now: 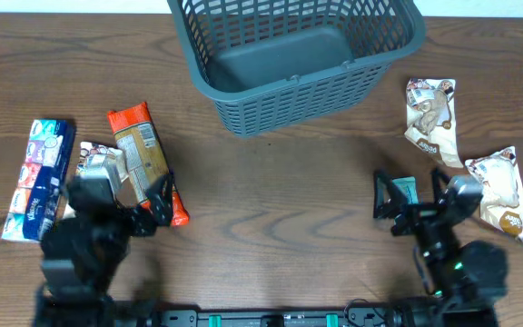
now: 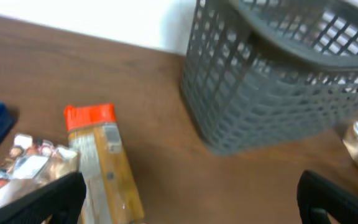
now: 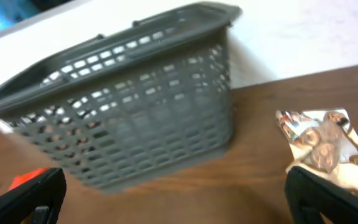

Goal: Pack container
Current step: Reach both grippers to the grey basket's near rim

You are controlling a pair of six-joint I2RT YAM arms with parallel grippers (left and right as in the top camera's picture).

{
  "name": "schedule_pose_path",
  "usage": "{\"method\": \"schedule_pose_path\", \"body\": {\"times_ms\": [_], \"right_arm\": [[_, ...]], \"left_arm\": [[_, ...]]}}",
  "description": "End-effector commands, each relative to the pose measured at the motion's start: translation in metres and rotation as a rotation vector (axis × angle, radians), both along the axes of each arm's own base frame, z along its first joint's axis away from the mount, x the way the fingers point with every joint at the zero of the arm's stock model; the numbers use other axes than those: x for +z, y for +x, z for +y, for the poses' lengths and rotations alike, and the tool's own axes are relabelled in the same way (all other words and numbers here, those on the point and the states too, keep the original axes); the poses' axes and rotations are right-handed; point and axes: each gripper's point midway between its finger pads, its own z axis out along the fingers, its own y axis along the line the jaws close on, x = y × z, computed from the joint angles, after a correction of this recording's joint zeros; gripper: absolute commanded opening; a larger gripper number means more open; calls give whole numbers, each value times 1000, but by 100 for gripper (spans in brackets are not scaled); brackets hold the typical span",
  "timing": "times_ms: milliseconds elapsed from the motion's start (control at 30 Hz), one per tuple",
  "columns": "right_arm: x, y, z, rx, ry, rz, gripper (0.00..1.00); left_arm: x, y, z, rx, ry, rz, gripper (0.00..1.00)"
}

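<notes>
The dark grey slotted basket (image 1: 289, 54) stands empty at the table's far middle; it also shows in the left wrist view (image 2: 272, 81) and the right wrist view (image 3: 123, 112). An orange-ended snack packet (image 1: 143, 159) lies at the left, with a silvery packet (image 1: 93, 162) and a blue tissue pack (image 1: 42, 177) beside it. Two white cookie packets (image 1: 432, 113) (image 1: 500, 189) lie at the right. My left gripper (image 1: 152, 207) is open and empty beside the orange packet (image 2: 101, 162). My right gripper (image 1: 409, 195) is open and empty, left of the cookie packets (image 3: 319, 140).
A small teal item (image 1: 403, 189) lies between my right fingers on the table. Bare wooden table (image 1: 271, 200) lies between the two arms and in front of the basket.
</notes>
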Motion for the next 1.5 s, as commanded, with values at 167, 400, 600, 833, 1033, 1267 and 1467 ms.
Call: {"method": "schedule_pose_path", "body": {"times_ms": [167,400,600,833,1033,1267,1467], "right_arm": [[64,38,12,135,-216,293,99],[142,76,47,357,-228,256,96],[175,123,40,287,-219,249,53],[161,185,34,270,-186,340,21],[132,218,34,272,-181,409,3],[102,233,29,265,-211,475,1],[88,233,17,207,-249,534,1]], "left_arm": [[52,32,-6,-64,61,248,99],[90,49,-34,-239,25,250,99],[106,59,-59,-346,-13,212,83],[82,60,-87,-388,88,295,72],[65,56,-108,-411,202,338,45],[51,55,-136,-493,226,377,6],[42,60,-148,-515,241,396,6]]}}
